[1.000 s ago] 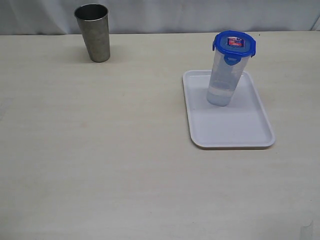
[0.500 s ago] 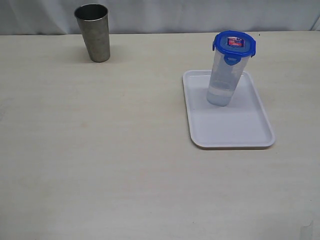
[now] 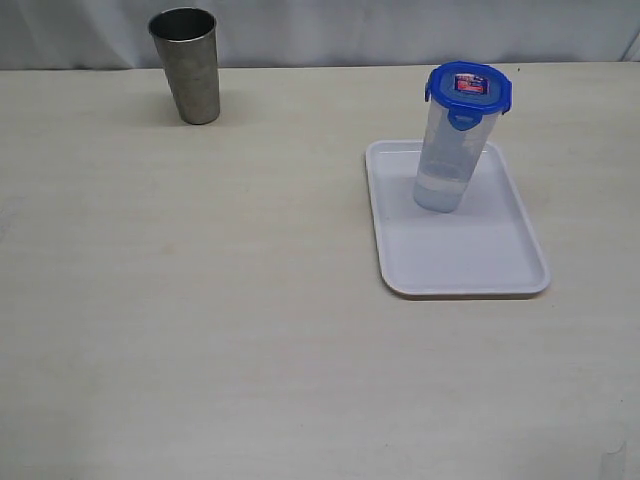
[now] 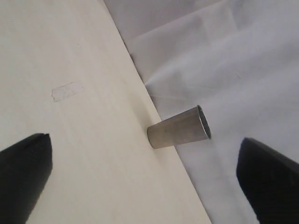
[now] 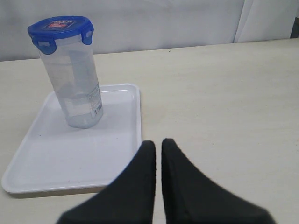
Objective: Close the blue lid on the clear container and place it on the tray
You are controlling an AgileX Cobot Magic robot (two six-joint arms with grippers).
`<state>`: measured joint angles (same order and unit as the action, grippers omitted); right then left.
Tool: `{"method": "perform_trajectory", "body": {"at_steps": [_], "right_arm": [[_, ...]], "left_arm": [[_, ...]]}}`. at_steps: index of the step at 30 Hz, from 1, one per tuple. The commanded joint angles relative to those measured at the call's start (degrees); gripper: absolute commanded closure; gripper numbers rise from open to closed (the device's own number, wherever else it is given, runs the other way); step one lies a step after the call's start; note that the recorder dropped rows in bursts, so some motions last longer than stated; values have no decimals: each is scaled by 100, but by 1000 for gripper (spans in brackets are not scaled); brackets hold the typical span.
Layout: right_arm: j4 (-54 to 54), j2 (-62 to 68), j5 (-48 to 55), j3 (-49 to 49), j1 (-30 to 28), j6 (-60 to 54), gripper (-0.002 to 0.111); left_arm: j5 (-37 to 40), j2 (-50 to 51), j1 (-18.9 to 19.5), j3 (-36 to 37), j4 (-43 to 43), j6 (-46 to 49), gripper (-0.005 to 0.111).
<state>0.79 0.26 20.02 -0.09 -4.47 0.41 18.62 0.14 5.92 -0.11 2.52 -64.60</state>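
The clear container (image 3: 446,160) stands upright on the far half of the white tray (image 3: 480,265), with the blue lid (image 3: 468,88) sitting on its mouth. The right wrist view shows the same container (image 5: 77,88), lid (image 5: 60,28) and tray (image 5: 60,163). My right gripper (image 5: 158,144) is shut with nothing in it, hanging over the table beside the tray's rim, well apart from the container. My left gripper (image 4: 145,149) is open and empty, its two dark fingertips (image 4: 23,163) far apart above the table. Neither arm appears in the exterior view.
A grey steel cup (image 3: 187,65) stands at the back left of the table, and the left wrist view shows this cup (image 4: 180,128) near the table's far edge against a white backdrop. A small piece of clear tape (image 4: 67,90) is stuck on the tabletop.
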Motion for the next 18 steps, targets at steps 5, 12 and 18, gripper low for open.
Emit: {"method": "perform_trajectory", "body": {"at_steps": [5,12,18], "right_arm": [[-2,-26,-22,9,-21,-41,104],[-2,-26,-22,9,-21,-41,104],[-2,-26,-22,9,-21,-41,104]], "left_arm": [[5,-14,6,11,0,162,2],[5,-14,6,11,0,3901,2],[27,-14,6,11,0,6423,2]]}}
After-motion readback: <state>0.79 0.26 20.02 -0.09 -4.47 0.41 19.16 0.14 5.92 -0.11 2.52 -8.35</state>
